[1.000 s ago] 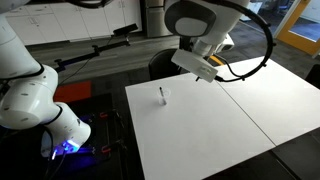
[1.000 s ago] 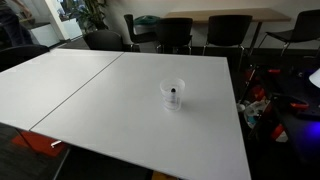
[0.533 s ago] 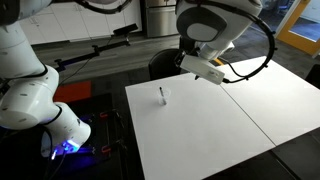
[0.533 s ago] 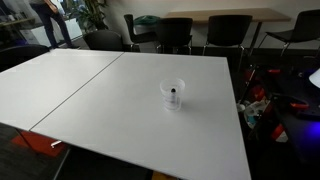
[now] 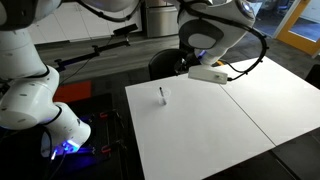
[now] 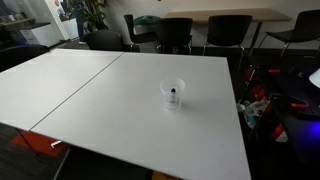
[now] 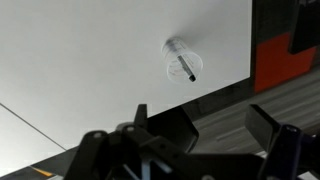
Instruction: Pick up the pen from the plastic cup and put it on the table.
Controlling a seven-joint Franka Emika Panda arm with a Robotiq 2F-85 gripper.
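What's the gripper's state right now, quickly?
Gripper: open, holding nothing; the pen sits in the cup.

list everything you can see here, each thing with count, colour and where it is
table: 1, white, two panels with a seam, fills both exterior views
cup: 1, clear plastic, upright on the table near one edge
pen: 1, dark, leaning inside the cup
chairs: several, black, beyond the table's far side
desk: 1, wood-coloured top, behind the chairs
plant: 1, green, back of the room
robot arm: 1, white, rises beside the table and arches over it
gripper: 1, dark, open, above the table, apart from the cup
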